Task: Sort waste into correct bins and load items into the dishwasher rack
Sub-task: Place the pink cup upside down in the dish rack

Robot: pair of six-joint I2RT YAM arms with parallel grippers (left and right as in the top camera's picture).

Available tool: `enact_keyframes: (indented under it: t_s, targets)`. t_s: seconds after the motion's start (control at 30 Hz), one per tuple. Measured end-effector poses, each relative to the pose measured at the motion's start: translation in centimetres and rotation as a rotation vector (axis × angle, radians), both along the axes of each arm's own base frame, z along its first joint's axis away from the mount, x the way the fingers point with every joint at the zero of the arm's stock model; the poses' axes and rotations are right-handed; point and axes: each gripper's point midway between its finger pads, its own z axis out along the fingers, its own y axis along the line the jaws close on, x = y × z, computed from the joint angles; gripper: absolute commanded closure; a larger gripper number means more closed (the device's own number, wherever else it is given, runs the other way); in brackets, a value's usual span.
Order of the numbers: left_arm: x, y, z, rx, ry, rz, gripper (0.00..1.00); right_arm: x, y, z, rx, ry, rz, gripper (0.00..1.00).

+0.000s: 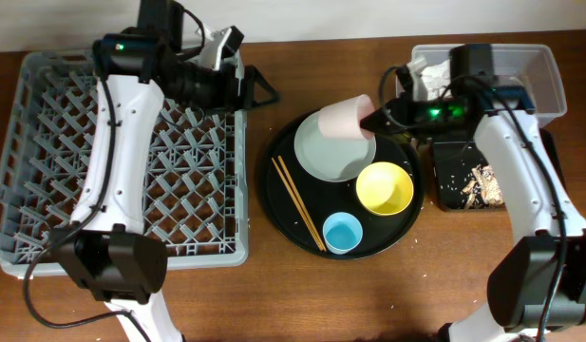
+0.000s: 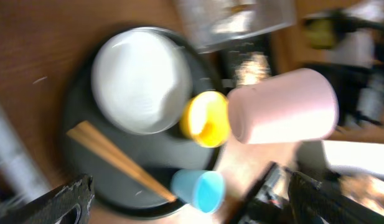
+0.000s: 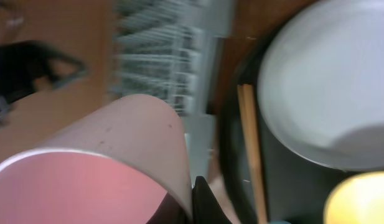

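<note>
The right gripper (image 1: 370, 119) is clenched on the rim of the small pink plastic cup (image 1: 342, 118), and the cup hangs tilted above the pale round plate (image 1: 326, 157). This plate lies on the large round black tray (image 1: 319, 198), together with the yellow bowl (image 1: 385, 188), the small blue cup (image 1: 342, 233) and the wooden chopsticks (image 1: 299, 202). The left gripper (image 1: 259, 91) has its jaws wide apart and holds nothing. It hovers just beside the right edge of the large grey plastic dishwasher rack (image 1: 46, 190).

Even, soft overhead light; both wrist views heavily smeared by motion blur.
</note>
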Motion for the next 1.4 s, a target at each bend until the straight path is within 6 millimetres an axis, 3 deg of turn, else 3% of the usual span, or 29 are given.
enact_keyframes:
  t_s: [0.13,0.2,0.27,0.43,0.47,0.5,0.53,0.57,0.67,0.7,0.73,0.77,0.8,0.9,1.0,1.27,1.33,1.4]
  targets:
    - [-2.1,-3.3,5.4,-0.363,-0.143,-0.249,0.03,-0.1,4.3,5.3,0.235,-0.249,0.206,0.96]
    - [-2.9,-3.8,5.5,-0.466,-0.144,-0.304,0.17,-0.2,6.1,6.4,0.269,-0.289,0.249,0.96]
    - [-3.6,-4.1,4.3,-0.538,-0.097,-0.321,0.22,0.3,8.0,7.7,0.293,-0.309,0.258,0.96]
    - [-3.9,-4.3,4.1,-0.590,-0.091,-0.338,0.23,1.3,11.3,6.9,0.208,-0.283,0.180,0.96]
    - [-3.8,-4.4,4.1,-0.591,-0.094,-0.339,0.30,1.4,11.6,6.8,0.198,-0.285,0.173,0.96]
    - [-3.8,-4.4,4.1,-0.594,-0.095,-0.340,0.30,1.4,11.6,6.8,0.196,-0.286,0.171,0.96]
    - [-3.8,-4.4,4.2,-0.598,-0.098,-0.342,0.25,1.5,11.6,6.8,0.196,-0.287,0.170,0.96]
    - [-3.9,-4.4,4.2,-0.602,-0.101,-0.344,0.05,1.4,11.6,6.9,0.196,-0.283,0.169,0.96]
    - [-4.0,-4.9,4.4,-0.608,-0.117,-0.365,0.01,1.1,12.3,6.3,0.176,-0.258,0.168,0.96]
    - [-4.0,-4.9,4.5,-0.613,-0.119,-0.365,0.02,1.1,12.3,6.3,0.174,-0.257,0.166,0.96]
    - [-4.0,-4.9,4.5,-0.613,-0.120,-0.366,0.09,1.1,12.4,6.3,0.174,-0.257,0.167,0.96]
    - [-3.9,-4.9,4.5,-0.613,-0.123,-0.367,0.26,1.1,12.4,6.3,0.174,-0.257,0.167,0.96]
    - [-3.9,-4.9,4.5,-0.611,-0.124,-0.366,0.28,1.0,12.4,6.3,0.177,-0.257,0.170,0.96]
    - [-3.9,-4.8,4.5,-0.616,-0.126,-0.365,0.20,0.6,12.4,6.4,0.190,-0.246,0.184,0.96]
    - [-3.8,-4.8,4.6,-0.620,-0.135,-0.369,0.20,0.7,12.3,6.4,0.189,-0.239,0.182,0.96]
    - [-4.0,-5.1,5.3,-0.658,-0.145,-0.387,0.33,0.1,11.1,7.0,0.245,-0.211,0.215,0.96]
    - [-4.2,-5.3,5.3,-0.663,-0.143,-0.393,0.42,0.0,10.9,7.1,0.254,-0.207,0.220,0.47]
    - [-3.9,-4.9,5.5,-0.670,-0.158,-0.389,0.43,0.8,10.0,6.5,0.231,-0.196,0.181,0.31]
